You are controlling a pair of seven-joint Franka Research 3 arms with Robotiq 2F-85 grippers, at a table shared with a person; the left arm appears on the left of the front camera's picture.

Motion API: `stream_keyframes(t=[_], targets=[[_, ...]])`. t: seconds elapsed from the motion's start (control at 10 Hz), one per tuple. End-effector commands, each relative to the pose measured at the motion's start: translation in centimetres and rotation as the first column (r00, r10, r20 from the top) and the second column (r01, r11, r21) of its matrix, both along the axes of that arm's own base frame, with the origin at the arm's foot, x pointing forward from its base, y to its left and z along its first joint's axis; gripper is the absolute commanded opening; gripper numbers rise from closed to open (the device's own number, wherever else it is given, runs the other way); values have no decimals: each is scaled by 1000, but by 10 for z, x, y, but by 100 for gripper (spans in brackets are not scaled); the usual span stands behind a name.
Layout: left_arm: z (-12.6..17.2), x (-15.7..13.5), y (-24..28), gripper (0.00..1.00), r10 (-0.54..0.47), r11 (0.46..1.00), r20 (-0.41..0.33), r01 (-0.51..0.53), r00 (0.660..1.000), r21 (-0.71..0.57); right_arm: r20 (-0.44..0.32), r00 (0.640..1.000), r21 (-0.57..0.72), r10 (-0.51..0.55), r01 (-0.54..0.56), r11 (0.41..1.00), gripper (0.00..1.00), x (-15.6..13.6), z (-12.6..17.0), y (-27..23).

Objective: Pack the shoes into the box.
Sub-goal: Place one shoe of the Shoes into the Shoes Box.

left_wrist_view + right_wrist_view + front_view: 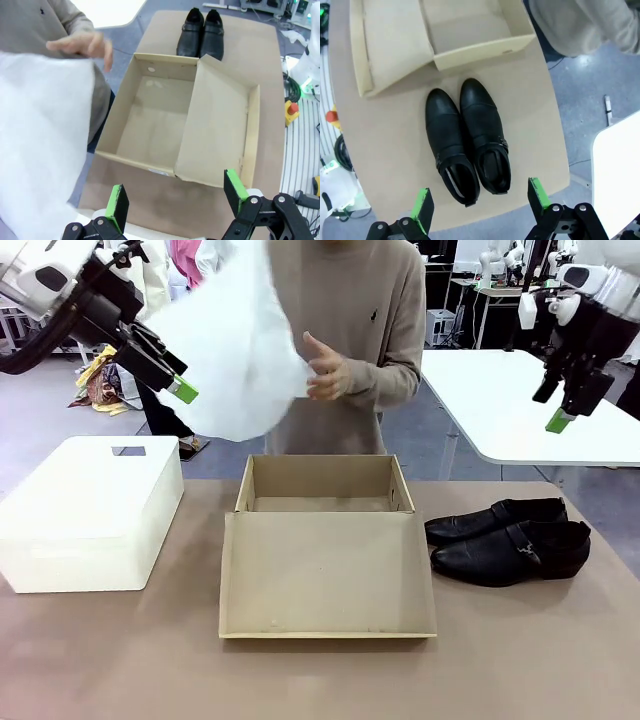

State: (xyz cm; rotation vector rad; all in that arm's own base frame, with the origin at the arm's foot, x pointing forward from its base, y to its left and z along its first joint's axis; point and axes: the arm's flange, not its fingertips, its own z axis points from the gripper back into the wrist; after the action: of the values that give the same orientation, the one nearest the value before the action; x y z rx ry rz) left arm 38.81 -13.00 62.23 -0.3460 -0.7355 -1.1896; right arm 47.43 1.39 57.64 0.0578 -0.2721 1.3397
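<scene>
From the front, the box sat open mid-surface, its flap lid lying flat toward the robot. The shoes lay side by side just right of it, toes toward the box. A white bin stood at the left. Above the box a white tissue sheet hung before the person, whose hand was at its edge. The left tool hovered high beside the sheet; the right tool hung high over the far right.

The left wrist view showed the left tool spread wide and empty (the sheet off to one side) above the bare box.

The right wrist view showed the right tool likewise spread, empty, directly over the shoes.
</scene>
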Motion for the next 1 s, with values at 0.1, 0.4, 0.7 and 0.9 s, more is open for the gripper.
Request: stream_keyframes(t=[0.1, 0.4, 0.7, 0.9], targets=[[-3, -1, 3, 100, -24, 1000, 6, 24, 1000, -19, 0, 1000, 0, 0, 0, 1000, 100, 0, 0, 0], [-3, -1, 3, 100, -24, 1000, 6, 24, 1000, -19, 0, 1000, 0, 0, 0, 1000, 100, 0, 0, 0], [-3, -1, 3, 100, -24, 1000, 6, 24, 1000, -19, 1, 1000, -11, -9, 9, 1000, 100, 2, -1, 3], [-3, -1, 3, 100, -24, 1000, 6, 24, 1000, -19, 63, 998, -34, 23, -21, 999, 100, 19, -12, -14]])
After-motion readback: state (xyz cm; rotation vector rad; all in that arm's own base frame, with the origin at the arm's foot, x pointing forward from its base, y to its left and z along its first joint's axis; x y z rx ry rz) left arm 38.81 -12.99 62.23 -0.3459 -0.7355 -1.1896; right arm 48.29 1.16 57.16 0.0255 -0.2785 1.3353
